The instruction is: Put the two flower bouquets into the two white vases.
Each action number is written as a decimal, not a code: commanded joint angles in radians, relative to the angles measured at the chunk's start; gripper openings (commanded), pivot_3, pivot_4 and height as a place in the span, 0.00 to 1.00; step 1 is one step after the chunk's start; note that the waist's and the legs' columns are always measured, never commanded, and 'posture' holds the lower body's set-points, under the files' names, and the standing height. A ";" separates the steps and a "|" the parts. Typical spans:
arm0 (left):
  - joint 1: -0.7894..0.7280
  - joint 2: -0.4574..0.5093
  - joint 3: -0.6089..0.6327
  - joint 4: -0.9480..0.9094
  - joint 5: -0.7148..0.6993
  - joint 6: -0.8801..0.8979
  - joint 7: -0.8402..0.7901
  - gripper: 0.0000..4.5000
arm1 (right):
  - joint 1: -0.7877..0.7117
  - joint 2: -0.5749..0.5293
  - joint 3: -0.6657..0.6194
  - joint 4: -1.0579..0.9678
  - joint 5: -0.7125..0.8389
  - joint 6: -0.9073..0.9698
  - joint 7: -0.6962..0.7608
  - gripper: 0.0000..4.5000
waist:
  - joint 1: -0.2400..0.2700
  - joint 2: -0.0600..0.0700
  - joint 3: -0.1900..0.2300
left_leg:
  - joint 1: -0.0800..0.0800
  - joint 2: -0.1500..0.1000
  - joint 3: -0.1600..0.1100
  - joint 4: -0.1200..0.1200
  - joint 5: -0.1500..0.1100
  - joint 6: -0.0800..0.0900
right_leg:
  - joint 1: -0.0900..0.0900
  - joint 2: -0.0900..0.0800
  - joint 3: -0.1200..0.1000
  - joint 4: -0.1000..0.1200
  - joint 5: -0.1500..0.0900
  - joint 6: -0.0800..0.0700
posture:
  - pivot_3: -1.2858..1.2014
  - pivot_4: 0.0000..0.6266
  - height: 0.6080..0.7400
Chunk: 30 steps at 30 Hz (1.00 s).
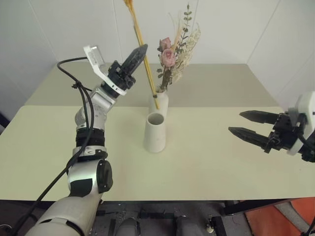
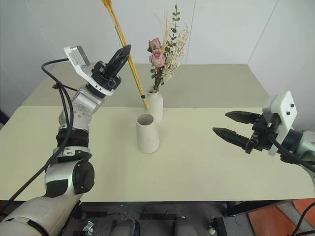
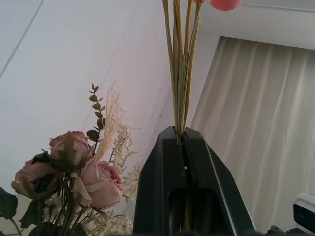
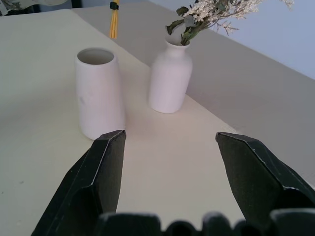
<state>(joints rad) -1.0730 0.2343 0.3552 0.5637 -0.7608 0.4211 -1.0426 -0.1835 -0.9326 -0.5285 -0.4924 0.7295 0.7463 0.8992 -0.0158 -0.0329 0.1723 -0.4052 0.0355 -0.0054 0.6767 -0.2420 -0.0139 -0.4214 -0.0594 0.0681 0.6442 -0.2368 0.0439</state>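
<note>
Yellow stems of the slim bouquet [image 1: 141, 42] are clamped between the black fingers of the left gripper [image 1: 139, 52], which is raised and angled upward; the stems run up past its tips and slant down below them, the cut ends hanging just above and behind the mouth of the wide-mouthed vase [image 1: 155, 132]. That vase stands empty on the pale table [image 1: 211, 157], below and to the right of the left gripper. Just behind it, the bottle-shaped vase [image 2: 154, 105] holds the rose bouquet [image 2: 160, 59], whose pink blooms sit level with the left gripper's tips. Well to the right, the right gripper [image 2: 229, 125] hovers over the table with its fingers spread apart and nothing between them, pointing toward the two vases
</note>
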 commanded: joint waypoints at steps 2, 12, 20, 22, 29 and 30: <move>0.043 0.018 -0.063 -0.086 0.031 0.001 -0.047 0.00 | -0.001 -0.016 -0.046 -0.028 0.016 -0.018 -0.023 0.79 | 0.000 0.000 0.000 | 0.001 0.000 0.000 0.000 0.000 0.000 | 0.000 0.000 0.000 0.000 0.000 0.000 | 0.52 0.24 1.00; 0.113 0.036 -0.124 -0.142 0.057 -0.008 -0.077 0.00 | 0.001 -0.011 -0.022 -0.017 0.010 -0.034 -0.031 0.79 | 0.002 0.000 0.000 | 0.000 0.000 0.000 0.000 0.000 0.000 | 0.000 0.000 0.000 0.000 0.000 0.000 | 0.52 0.24 1.00; 0.135 0.052 -0.177 -0.208 0.063 -0.010 -0.136 0.44 | 0.005 -0.027 -0.014 0.002 0.009 -0.029 -0.017 0.79 | 0.002 0.000 0.000 | 0.000 0.000 0.000 0.000 0.000 0.000 | 0.000 0.000 0.000 0.000 0.000 0.000 | 0.52 0.24 1.00; 0.143 0.078 -0.186 -0.211 0.076 -0.005 -0.147 0.58 | 0.010 -0.029 -0.019 0.002 0.010 -0.028 -0.015 0.79 | 0.001 0.000 0.000 | 0.000 0.000 0.000 0.000 0.000 0.000 | 0.000 0.000 0.000 0.000 0.000 0.000 | 0.52 0.24 1.00; 0.264 0.219 -0.237 -0.307 0.194 -0.021 -0.124 0.98 | 0.025 -0.034 -0.019 0.008 -0.007 -0.033 -0.017 0.79 | -0.003 0.001 -0.001 | 0.001 0.000 0.000 0.000 0.000 0.000 | 0.000 0.000 0.001 0.001 0.000 0.000 | 0.52 0.24 1.00; 0.279 0.229 -0.216 -0.334 0.178 -0.009 -0.106 0.98 | 0.027 -0.036 -0.022 0.011 -0.007 -0.034 -0.014 0.79 | -0.001 0.001 -0.001 | 0.001 0.000 0.000 0.001 0.000 0.000 | 0.000 0.000 0.001 0.001 0.000 0.000 | 0.52 0.24 1.00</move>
<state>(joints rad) -0.7787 0.4466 0.1046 0.3053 -0.5684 0.4103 -1.1705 -0.1500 -0.9478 -0.5232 -0.4779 0.7259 0.7378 0.8833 -0.0171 -0.0319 0.1718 -0.4047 0.0358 -0.0053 0.6778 -0.2421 -0.0137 -0.4214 -0.0591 0.0688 0.6455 -0.2370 0.0441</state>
